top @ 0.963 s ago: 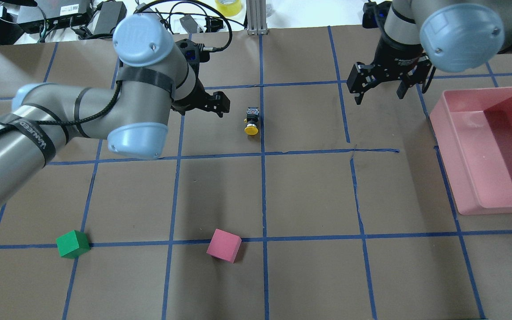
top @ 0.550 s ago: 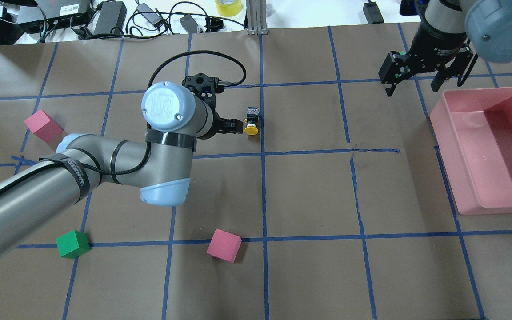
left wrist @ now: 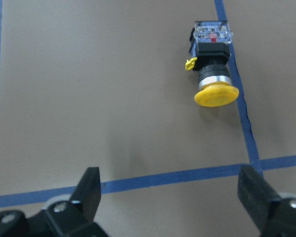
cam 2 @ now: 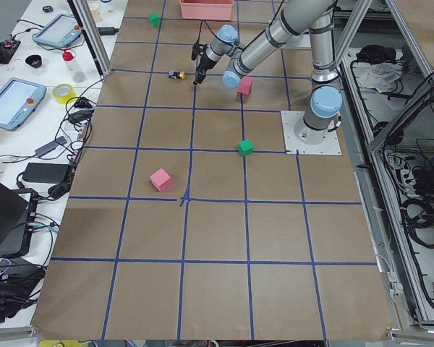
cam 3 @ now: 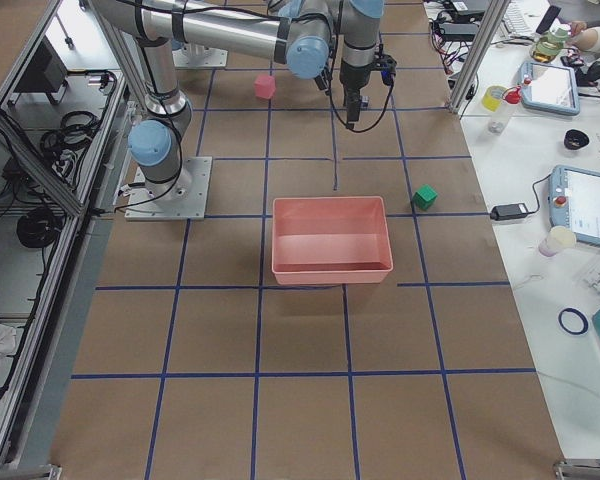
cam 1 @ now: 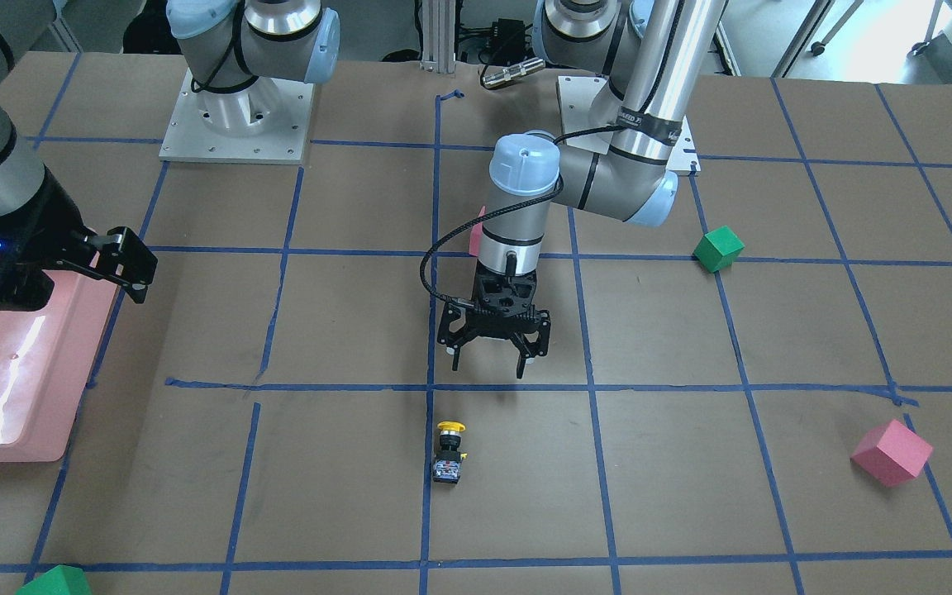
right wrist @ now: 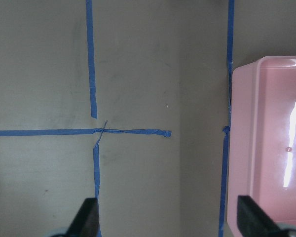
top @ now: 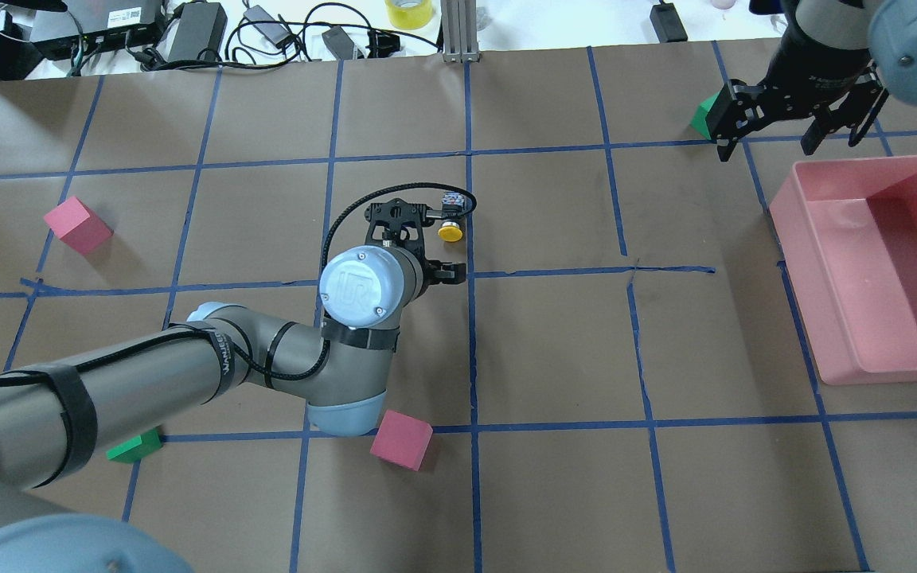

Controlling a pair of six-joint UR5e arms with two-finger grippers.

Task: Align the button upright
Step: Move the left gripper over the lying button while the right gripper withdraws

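1. "UR" logo on the round blue joint cap (top: 360,290) of the left arm, at 8 o'clock from the button (top: 450,231) in the overhead view.
2. White lettering on that arm's black strap (top: 222,360), too small to read.

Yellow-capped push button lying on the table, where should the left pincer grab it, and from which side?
Take the small yellow-capped push button by its black body, between cap and grey contact block. It lies on its side, so the open left pincer should probably come straight down, fingers either side of the body, across its long axis. The round cap looks likelier to slip.
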